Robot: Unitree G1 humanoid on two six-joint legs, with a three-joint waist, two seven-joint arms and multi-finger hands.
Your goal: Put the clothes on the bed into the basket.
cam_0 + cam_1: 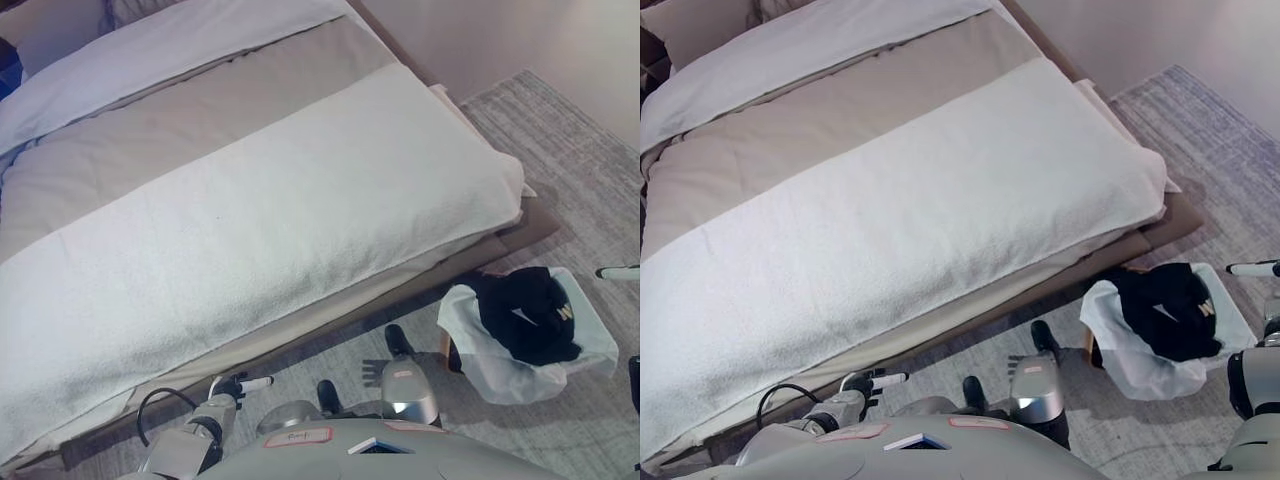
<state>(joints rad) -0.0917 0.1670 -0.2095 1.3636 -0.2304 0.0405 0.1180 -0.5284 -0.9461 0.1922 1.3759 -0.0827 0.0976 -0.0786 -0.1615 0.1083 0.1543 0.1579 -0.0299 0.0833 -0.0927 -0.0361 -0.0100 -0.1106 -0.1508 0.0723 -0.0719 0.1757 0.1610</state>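
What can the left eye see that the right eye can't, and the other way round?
Only the left eye view shows a dark blue thing at the far left edge, by the head of the bed; what it is cannot be told. Only the right eye view shows more of the right arm. Both show the bed, the white basket holding black clothes on the grey carpet, and the left hand.

One bed [250,200] is shown, filling the upper left and centre of the frame. One white blanket [270,250] is laid across its lower part, and one pillow [150,50] is seen along its upper edge. One white basket [590,340] is set on the floor at the lower right. One dark garment [525,315] is contained in it. Two hands are visible: one left hand [235,385] at the bottom left, one right hand [1252,268] at the right edge.
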